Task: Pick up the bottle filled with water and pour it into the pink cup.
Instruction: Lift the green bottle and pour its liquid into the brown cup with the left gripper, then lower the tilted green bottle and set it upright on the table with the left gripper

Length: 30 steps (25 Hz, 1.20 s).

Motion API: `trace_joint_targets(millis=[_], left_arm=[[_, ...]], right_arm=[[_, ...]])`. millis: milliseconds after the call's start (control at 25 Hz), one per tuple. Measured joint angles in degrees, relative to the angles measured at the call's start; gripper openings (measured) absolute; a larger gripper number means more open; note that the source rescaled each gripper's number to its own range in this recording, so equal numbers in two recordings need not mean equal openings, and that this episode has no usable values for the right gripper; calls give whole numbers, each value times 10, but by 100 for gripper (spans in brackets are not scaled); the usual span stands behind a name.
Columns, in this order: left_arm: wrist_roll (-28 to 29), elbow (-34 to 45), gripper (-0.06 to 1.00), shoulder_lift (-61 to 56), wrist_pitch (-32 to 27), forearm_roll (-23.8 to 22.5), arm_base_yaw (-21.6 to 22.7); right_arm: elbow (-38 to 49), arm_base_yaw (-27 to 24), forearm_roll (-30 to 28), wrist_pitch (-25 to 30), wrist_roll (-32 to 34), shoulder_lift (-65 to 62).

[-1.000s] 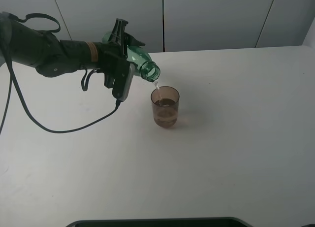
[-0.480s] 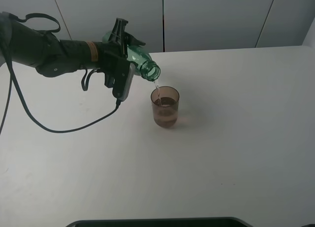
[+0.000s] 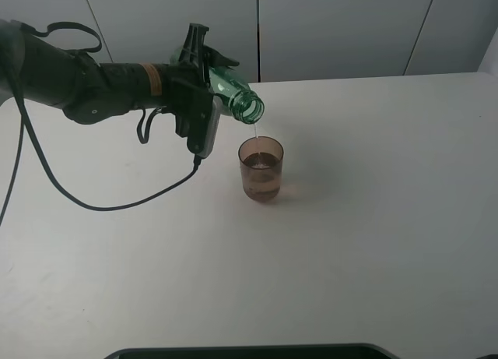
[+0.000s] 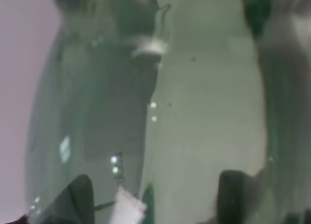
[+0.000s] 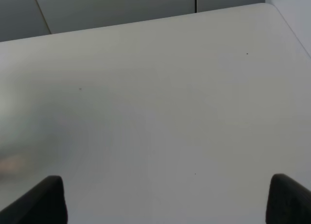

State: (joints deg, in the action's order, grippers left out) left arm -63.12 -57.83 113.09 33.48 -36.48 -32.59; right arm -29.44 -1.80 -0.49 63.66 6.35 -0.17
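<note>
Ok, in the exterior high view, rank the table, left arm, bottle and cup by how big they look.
1. Table
2. Left arm
3. Cup and bottle: about alike. The bottle is partly hidden, so I won't rank them.

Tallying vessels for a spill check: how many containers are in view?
2. The bottle is held tilted in the left gripper above the table; the pink cup stands on the table directly under the bottle's mouth. Nothing seems to hide another.
</note>
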Motion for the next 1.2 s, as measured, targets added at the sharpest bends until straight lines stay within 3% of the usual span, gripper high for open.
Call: trace_joint_targets(millis=[280,360,680,880,1200], left_arm=[[1,0,2,0,9,17,-4],[24,0,2,0,15,18,-4],[185,0,2,0,82,87,-4],[297,0,2,-8,91,129,-4],[439,0,2,-55,93,277,-2]], right_arm=[[0,0,0,0,0,0],[0,0,0,0,0,0],[0,0,0,0,0,0],[0,0,0,0,0,0],[0,0,0,0,0,0]])
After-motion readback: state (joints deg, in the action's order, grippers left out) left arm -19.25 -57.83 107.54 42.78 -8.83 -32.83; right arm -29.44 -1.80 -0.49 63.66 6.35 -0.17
